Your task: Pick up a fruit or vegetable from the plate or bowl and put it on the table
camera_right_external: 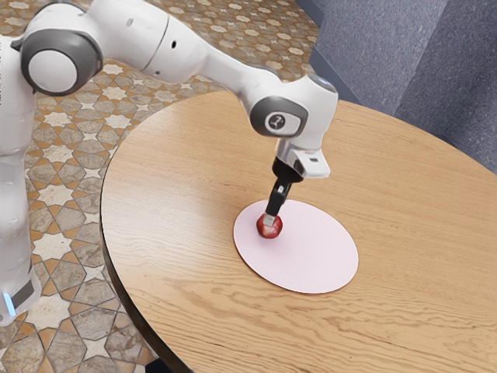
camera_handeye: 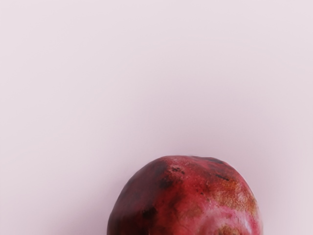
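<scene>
My gripper [camera_right_external: 270, 219] points down at a round red fruit [camera_right_external: 271, 231] in the exterior view, its tip overlapping the fruit's upper part. The fruit is at the plate's edge region nearest the arm's base, over the flat pale pink plate [camera_right_external: 311, 260]. In the wrist view the mottled dark-red fruit [camera_handeye: 186, 203] is large at the lower edge, with the pale plate [camera_handeye: 98, 73] behind it. Whether the fruit is held is hidden from this angle.
The round wooden table [camera_right_external: 411, 272] extends around the plate on all sides. Its dark edge curves past the arm's base at the exterior view's left, above a patterned tile floor [camera_right_external: 58, 206]. Blue-grey wall surfaces [camera_right_external: 380, 50] stand beyond the table's far side.
</scene>
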`<state>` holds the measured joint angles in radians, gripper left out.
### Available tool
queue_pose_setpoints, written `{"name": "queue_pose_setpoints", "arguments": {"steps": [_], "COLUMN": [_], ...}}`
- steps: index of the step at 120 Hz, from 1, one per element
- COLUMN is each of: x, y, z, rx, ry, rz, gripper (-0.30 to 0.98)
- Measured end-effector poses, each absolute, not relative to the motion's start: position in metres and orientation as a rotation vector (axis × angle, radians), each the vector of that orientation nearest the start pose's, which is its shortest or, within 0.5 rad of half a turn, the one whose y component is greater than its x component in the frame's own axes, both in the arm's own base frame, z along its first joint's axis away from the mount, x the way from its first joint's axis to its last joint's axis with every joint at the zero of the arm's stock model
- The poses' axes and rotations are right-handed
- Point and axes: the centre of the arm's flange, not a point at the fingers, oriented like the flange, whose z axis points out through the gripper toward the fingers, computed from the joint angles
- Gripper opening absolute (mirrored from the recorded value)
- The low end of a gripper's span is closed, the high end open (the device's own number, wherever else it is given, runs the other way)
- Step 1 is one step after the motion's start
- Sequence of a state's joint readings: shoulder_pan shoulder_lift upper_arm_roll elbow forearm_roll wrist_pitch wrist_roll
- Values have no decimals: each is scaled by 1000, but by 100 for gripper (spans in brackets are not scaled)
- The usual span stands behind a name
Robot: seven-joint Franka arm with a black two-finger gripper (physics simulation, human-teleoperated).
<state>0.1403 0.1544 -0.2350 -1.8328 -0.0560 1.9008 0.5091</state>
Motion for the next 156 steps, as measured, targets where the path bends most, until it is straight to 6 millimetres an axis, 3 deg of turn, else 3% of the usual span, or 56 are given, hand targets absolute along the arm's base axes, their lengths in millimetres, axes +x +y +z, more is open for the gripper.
{"name": "queue_pose_setpoints", "arguments": {"steps": [31, 64, 91, 114, 156], "x": [591, 593, 594, 594, 596], "y": [-59, -70, -70, -70, -70], "z": [424, 419, 420, 421, 480], "rx": [-3111, -3105, -3104, -3096, -3053], "ry": [947, 982, 983, 982, 975], "rz": [105, 89, 78, 71, -87], "gripper": [69, 68, 42, 32, 34]}}
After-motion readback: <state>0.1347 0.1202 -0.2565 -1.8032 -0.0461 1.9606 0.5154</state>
